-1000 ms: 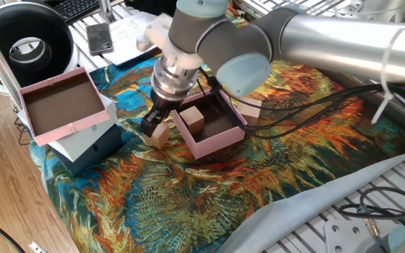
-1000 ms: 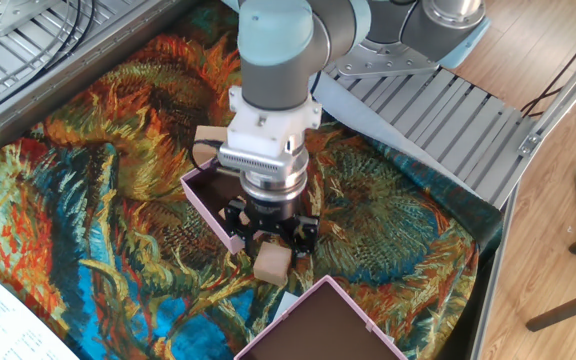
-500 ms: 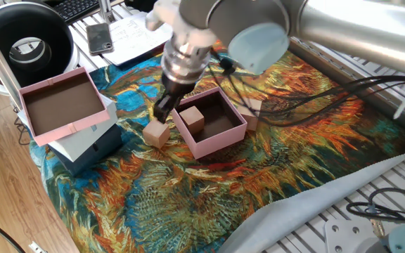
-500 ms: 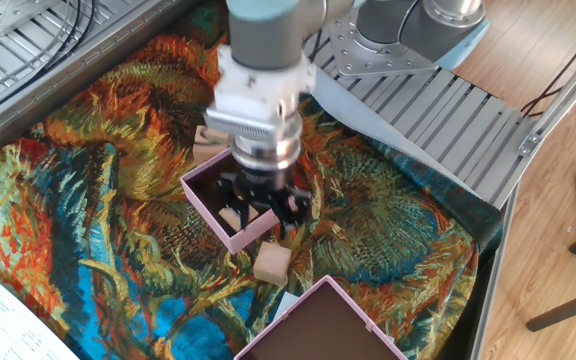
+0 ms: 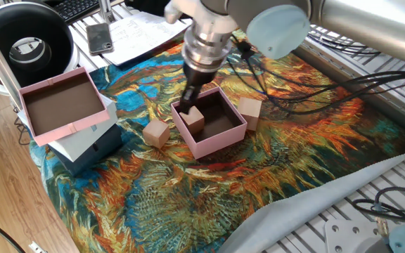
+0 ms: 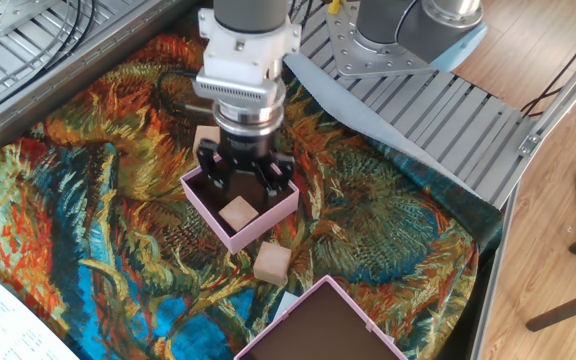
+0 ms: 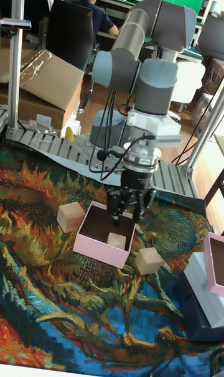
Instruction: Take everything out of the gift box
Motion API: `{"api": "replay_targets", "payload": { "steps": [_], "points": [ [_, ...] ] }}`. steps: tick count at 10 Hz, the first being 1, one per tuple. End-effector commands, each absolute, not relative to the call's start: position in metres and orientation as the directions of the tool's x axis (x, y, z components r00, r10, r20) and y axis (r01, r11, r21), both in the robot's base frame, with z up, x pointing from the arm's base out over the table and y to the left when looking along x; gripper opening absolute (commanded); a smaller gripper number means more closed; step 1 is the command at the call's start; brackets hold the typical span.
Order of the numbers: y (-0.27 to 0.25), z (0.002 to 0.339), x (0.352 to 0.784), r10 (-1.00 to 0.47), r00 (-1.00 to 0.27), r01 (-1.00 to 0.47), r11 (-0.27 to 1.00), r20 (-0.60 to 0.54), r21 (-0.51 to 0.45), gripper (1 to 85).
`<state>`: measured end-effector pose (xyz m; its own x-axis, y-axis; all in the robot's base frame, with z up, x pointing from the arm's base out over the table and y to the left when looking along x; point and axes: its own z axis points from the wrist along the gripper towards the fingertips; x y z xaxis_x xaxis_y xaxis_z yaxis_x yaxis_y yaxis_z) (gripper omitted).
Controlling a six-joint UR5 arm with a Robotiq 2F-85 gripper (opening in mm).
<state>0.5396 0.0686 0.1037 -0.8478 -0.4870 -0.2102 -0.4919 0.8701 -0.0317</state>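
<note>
**One cube left inside, end effector spread above the box**

Gift box (image 5: pixel 209 125) sitting mid-cloth on the bench, brown inside showing. One tan cube (image 5: pixel 193 117) in there, near a corner. Second cube (image 5: pixel 156 132) out on the sunflower cloth (image 5: pixel 188 204), just beside one wall. Third cube (image 5: pixel 250 111) out too, against the opposite side. End effector (image 6: pixel 244 180) over the box, fingers (image 6: pixel 208 165) spread wide, tips above the rim, gripping nothing. Off to the side, larger pink tray (image 5: pixel 62 104) perched on a white and navy box (image 5: pixel 90 147), well apart from the action.
</note>
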Motion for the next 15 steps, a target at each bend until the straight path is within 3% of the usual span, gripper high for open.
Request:
{"api": "replay_targets", "payload": {
  "steps": [1, 6, 10, 14, 15],
  "points": [
    [0.036, 0.093, 0.526, -0.565, -0.805, -0.566, 0.823, -0.180, -0.052, 60.0],
    [0.031, 0.073, 0.535, -0.436, -0.868, -0.448, 0.894, -0.236, -0.005, 69.0],
    [0.040, 0.061, 0.547, -0.360, -0.897, -0.376, 0.927, -0.258, 0.015, 71.0],
    [0.070, 0.057, 0.555, -0.191, -0.939, -0.238, 0.961, -0.285, 0.141, 75.7],
    [0.065, 0.053, 0.560, -0.157, -0.946, -0.197, 0.973, -0.285, 0.116, 76.0]
  ]
}}
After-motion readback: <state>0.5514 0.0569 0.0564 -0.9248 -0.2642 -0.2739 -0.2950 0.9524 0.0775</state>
